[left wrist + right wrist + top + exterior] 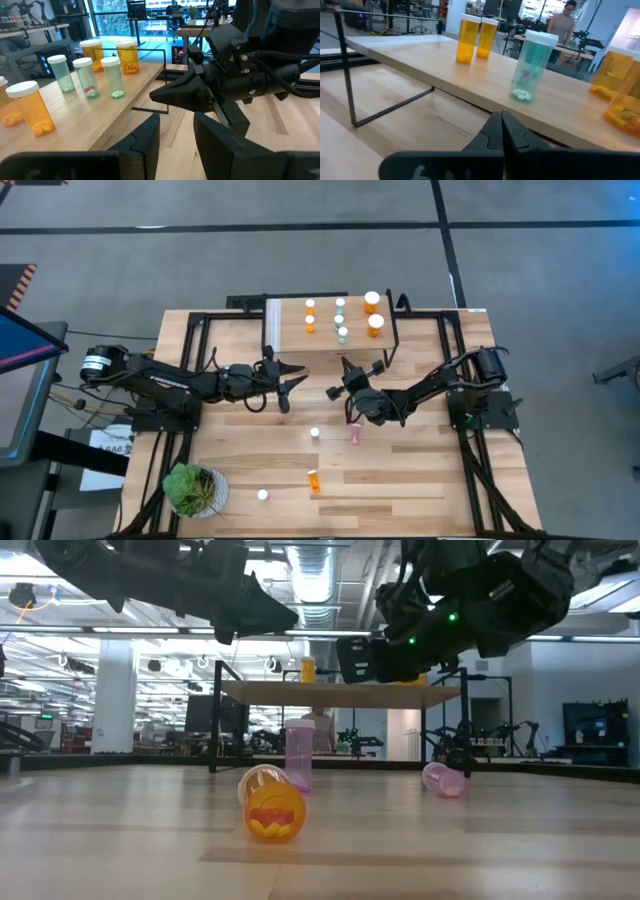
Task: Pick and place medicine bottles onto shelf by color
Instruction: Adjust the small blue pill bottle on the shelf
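Shelf: the small raised shelf (290,338) with a light wood plank top and thin black metal legs stands at the far middle of the light wooden bench (420,480).
On the shelf: two small orange pill bottles with white caps (310,316) toward its left, three pale green pill bottles with white caps (341,318) in the middle, two wider orange pill bottles (373,313) at its right; all upright.
Loose on the bench: a pink pill bottle standing upright (299,754), a pink pill bottle lying on its side (443,779) just beside the right arm, an orange pill bottle lying on its side (272,804) nearer the front, and one more white-capped bottle (263,495) upright near the front; its colour is hard to tell from above.
Left end effector (296,377): raised above the bench just in front of the shelf's left part, dark fingers (145,140) a little apart, nothing between them.
Right end effector (337,386): raised in front of the shelf's middle, close to the left one, fingertips pressed together and empty.
Other: a green potted plant in a pale pot (195,489) sits at the front left corner of the bench.
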Tool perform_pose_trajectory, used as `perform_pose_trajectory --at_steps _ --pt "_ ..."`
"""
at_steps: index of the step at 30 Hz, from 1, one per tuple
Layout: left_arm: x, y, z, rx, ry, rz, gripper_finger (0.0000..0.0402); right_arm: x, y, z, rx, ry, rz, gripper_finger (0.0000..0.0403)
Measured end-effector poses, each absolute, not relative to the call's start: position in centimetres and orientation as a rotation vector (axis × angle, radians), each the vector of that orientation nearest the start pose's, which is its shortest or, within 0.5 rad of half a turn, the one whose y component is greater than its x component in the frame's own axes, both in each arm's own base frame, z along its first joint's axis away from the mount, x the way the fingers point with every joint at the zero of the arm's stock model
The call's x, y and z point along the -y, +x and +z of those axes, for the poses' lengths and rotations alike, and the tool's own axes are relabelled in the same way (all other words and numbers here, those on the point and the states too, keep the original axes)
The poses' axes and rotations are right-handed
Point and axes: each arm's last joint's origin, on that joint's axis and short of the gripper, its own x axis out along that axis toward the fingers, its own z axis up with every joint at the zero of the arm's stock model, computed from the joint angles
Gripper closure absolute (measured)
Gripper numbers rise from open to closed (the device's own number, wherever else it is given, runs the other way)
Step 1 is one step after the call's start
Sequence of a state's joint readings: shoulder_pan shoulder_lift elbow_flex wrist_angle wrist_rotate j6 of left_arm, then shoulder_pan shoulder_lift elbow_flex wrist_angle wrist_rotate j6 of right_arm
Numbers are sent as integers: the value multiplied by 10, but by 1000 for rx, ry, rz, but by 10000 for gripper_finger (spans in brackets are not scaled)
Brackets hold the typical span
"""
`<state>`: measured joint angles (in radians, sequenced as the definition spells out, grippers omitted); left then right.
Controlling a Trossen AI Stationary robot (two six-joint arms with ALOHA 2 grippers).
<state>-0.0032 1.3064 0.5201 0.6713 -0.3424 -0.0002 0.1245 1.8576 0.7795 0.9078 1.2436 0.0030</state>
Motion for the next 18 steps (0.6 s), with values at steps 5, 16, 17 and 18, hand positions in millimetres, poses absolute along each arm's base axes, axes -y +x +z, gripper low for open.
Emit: perform_pose_trajectory --at_steps 5,16,17,18 --pt "-9 261 216 -114 20 339 295 -10 340 157 -137 -116 -1143 402" --pt "-9 261 216 -116 20 339 295 0 339 158 -145 -132 -1207 402" --pt "-9 261 216 -115 20 339 295 1 339 158 -145 -132 -1209 402" --pt "-9 261 216 -115 20 339 295 2 339 158 -144 -130 -1214 402"
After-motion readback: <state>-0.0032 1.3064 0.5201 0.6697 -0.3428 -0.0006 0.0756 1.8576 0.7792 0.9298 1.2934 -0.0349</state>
